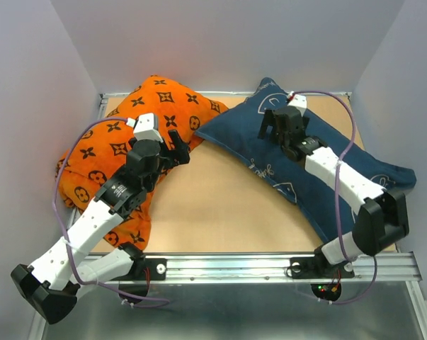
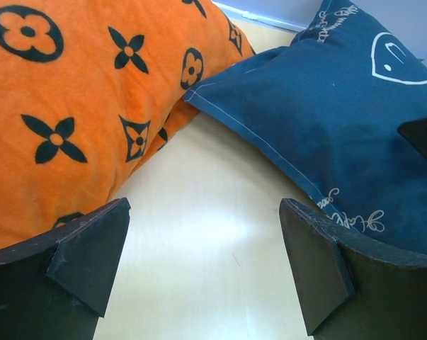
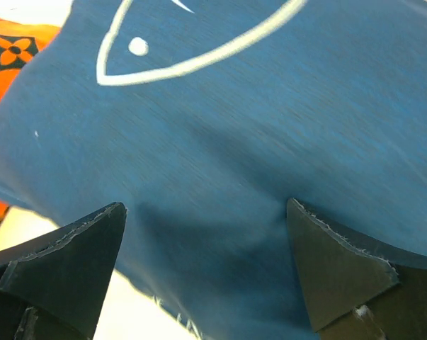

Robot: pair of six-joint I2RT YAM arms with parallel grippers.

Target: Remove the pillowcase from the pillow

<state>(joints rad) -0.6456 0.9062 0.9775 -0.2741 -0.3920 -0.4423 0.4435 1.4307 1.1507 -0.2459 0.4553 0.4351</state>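
Pillow is out of my sight: the navy pillowcase (image 1: 270,152) covers it entirely, lying diagonally along the right side of the tabletop (image 1: 227,205). In the top view the right arm crosses the pillowcase and hides its middle. The right wrist view is blurred. It shows mostly blue fabric with a white fish outline, with the right pincer (image 3: 206,212) spread wide over it, and I cannot tell whether the tips touch. The left wrist and top views show the pillowcase's stitched corner meeting the orange cushion (image 2: 64,120). The left pincer (image 2: 202,212) is also wide apart, holding nothing, over bare tabletop. The left arm overlaps the cushion from above.
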